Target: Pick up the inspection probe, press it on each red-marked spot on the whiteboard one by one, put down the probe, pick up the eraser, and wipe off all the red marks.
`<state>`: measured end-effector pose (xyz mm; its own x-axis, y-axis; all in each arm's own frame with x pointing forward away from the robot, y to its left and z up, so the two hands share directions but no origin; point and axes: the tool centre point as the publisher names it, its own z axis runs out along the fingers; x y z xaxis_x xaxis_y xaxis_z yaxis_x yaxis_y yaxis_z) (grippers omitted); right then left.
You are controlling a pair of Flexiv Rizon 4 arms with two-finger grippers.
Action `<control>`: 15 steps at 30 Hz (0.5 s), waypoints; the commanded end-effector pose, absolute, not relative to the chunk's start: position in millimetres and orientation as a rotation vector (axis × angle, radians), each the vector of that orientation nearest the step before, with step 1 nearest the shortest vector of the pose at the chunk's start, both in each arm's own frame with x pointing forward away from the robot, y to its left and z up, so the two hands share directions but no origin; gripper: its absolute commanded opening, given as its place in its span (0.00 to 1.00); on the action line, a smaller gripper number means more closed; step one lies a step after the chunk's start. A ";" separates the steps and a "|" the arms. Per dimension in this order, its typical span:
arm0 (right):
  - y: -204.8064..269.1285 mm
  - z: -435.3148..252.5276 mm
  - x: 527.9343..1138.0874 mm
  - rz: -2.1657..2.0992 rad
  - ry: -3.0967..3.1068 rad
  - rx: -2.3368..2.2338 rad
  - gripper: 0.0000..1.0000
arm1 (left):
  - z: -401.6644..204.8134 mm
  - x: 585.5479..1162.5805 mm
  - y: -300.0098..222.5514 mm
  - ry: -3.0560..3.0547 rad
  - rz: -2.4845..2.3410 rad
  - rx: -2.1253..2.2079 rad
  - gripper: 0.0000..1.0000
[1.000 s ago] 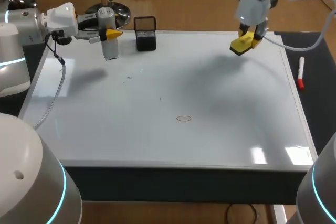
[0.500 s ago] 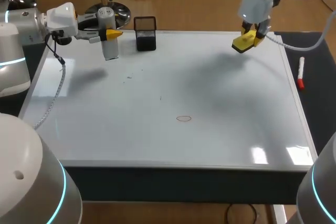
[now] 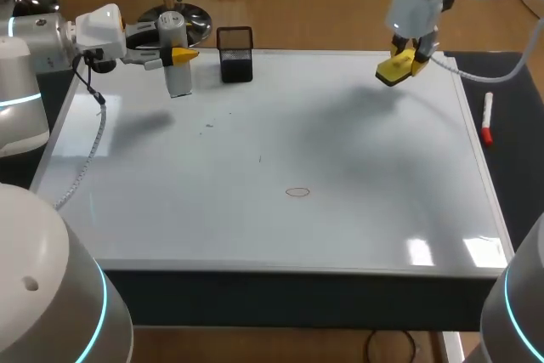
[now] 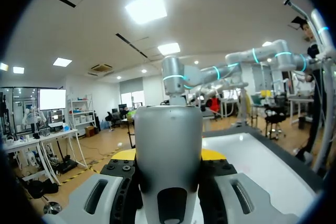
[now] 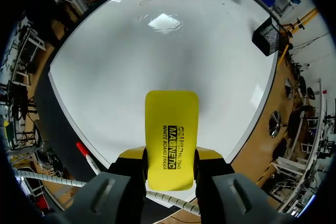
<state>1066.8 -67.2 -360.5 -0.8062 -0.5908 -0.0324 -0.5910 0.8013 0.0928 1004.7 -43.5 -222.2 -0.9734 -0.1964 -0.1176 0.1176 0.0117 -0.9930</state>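
Note:
My left gripper (image 3: 173, 56) is shut on the grey-white inspection probe (image 3: 177, 70), held upright over the whiteboard's (image 3: 340, 150) far left corner. In the left wrist view the probe (image 4: 168, 145) fills the space between the yellow tips of the left gripper (image 4: 168, 156). My right gripper (image 3: 403, 62) is shut on the yellow eraser (image 3: 393, 71), raised above the far right part of the board. In the right wrist view the eraser (image 5: 171, 140) sticks out ahead of the right gripper (image 5: 170, 156). A small red oval mark (image 3: 297, 192) lies near the board's middle front.
A black mesh pen holder (image 3: 235, 53) stands at the board's far edge, right of the probe. A red marker (image 3: 487, 118) lies on the dark table beyond the board's right edge. Faint small specks (image 3: 210, 125) dot the left-centre of the board.
My right gripper has stayed nearly still with the eraser. The left arm and the probe have stayed still.

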 end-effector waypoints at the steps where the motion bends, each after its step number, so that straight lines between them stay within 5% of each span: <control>1: -68.0 -359.6 1066.3 0.151 2.979 -0.980 0.00 | -218.8 988.4 -51.8 2.061 -2.074 -0.049 0.00; 15: -68.0 -359.6 1066.3 0.151 2.979 -0.980 0.00 | -196.6 886.0 -143.4 2.134 -2.219 0.240 0.00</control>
